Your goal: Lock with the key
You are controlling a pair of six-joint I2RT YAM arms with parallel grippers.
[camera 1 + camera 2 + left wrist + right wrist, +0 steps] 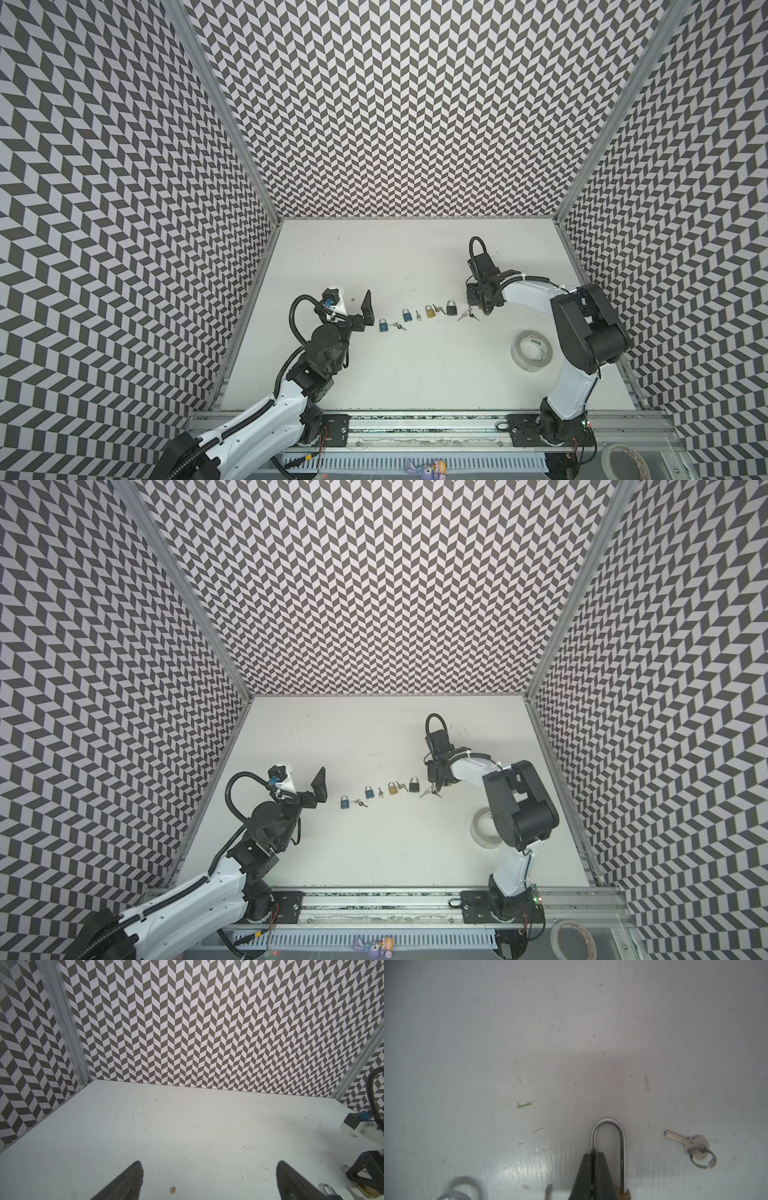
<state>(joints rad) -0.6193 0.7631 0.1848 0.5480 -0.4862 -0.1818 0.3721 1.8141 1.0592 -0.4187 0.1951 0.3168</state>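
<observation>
- Right tool (469, 310), in both top views, hangs at the right end of a row of four padlocks on the white surface (415, 374). It is just beside the black padlock (451, 308) and its loose keys (468, 316). Its opening cannot be read from up here. Left tool (351, 299) sits near the row's other end, by the pale blue padlock (382, 325).
- Left wrist view: the left tool's fingers (133, 1180) are spread wide over bare surface, holding nothing.
- Right wrist view: the right tool's tips are pressed almost together, with a thin slit between them. A steel shackle (608, 1120) rises just beyond, one leg in line with that slit. Whether it is pinched or merely behind, I cannot tell. A ringed key (689, 1142) lies flat on the surface, apart from the shackle and in no lock.
- Likely trouble: the key is thin and flat, so near-closed tips may skate over it or shove it away. Catching the ring instead would leave the blade swinging. If the tips do grip the shackle, rising would drag that padlock out of line.
</observation>
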